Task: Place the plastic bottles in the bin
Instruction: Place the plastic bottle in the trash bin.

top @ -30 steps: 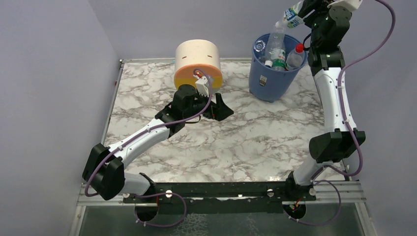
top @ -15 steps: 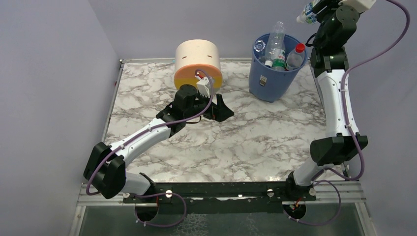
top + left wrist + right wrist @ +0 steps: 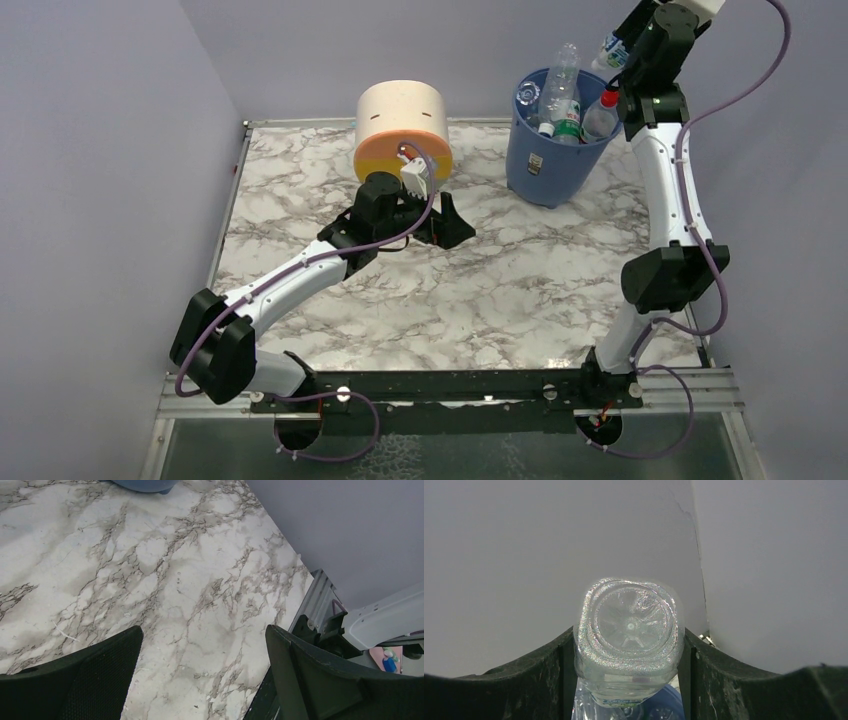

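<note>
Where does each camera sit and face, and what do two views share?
Top external: above and behind, looking down on the marble table; left gripper and right gripper show.
Left wrist: well above the table, looking across it; left gripper open.
Right wrist: faces the wall corner; right gripper clamps a clear bottle.
Shared with top: that bottle, near the blue bin.

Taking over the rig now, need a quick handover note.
Left gripper: jaws open, empty, well above the table.
Right gripper: shut on a clear bottle, neck down, raised by the right rim of the bin.
Done: several bottles stand in the bin, poking above its rim.
Left: lower the held bottle in and release it. No other loose bottle in view.
</note>
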Tool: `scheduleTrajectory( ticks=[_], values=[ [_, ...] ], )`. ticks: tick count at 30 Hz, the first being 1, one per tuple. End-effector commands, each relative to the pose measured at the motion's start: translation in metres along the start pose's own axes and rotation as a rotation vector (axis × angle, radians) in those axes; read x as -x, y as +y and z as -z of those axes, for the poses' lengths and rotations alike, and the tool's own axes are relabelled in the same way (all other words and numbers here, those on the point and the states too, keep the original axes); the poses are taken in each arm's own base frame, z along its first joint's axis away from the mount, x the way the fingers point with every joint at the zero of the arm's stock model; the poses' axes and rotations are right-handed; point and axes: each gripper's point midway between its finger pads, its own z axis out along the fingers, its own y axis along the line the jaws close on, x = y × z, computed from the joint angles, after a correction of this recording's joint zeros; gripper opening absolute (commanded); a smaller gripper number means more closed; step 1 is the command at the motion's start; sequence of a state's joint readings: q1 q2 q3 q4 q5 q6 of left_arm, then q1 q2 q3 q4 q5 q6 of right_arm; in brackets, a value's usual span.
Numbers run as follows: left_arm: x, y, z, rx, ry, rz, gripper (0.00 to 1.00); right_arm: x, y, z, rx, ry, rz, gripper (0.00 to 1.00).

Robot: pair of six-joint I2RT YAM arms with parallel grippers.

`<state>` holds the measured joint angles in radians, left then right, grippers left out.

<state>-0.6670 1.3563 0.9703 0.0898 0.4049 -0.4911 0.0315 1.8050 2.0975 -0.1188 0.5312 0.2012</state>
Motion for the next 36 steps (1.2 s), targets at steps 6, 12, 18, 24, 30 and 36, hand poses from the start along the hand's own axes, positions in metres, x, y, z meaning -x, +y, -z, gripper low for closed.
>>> scheduleTrajectory(
  ticks=[6,12,18,24,30,36],
  values=[
    [0.000,-0.005,0.006,-0.026,-0.006,-0.026,0.99,-0.034,-0.010,-0.005,-0.037,0.071,0.049,0.45],
    [0.000,-0.005,0.006,-0.029,-0.006,-0.029,0.99,-0.054,-0.015,-0.002,-0.042,0.106,0.075,0.45],
    [-0.001,-0.005,0.006,-0.028,-0.005,-0.026,0.99,-0.078,-0.017,-0.002,-0.037,0.153,0.092,0.45],
    [-0.001,-0.005,0.007,-0.029,-0.006,-0.025,0.99,-0.099,-0.014,-0.008,-0.024,0.198,0.109,0.46],
    [-0.001,-0.005,0.008,-0.026,-0.010,-0.026,0.99,-0.115,-0.011,-0.015,-0.018,0.223,0.129,0.49],
    [-0.001,-0.006,0.008,-0.027,-0.011,-0.024,0.99,-0.131,-0.009,-0.017,-0.016,0.250,0.154,0.51]
  ],
)
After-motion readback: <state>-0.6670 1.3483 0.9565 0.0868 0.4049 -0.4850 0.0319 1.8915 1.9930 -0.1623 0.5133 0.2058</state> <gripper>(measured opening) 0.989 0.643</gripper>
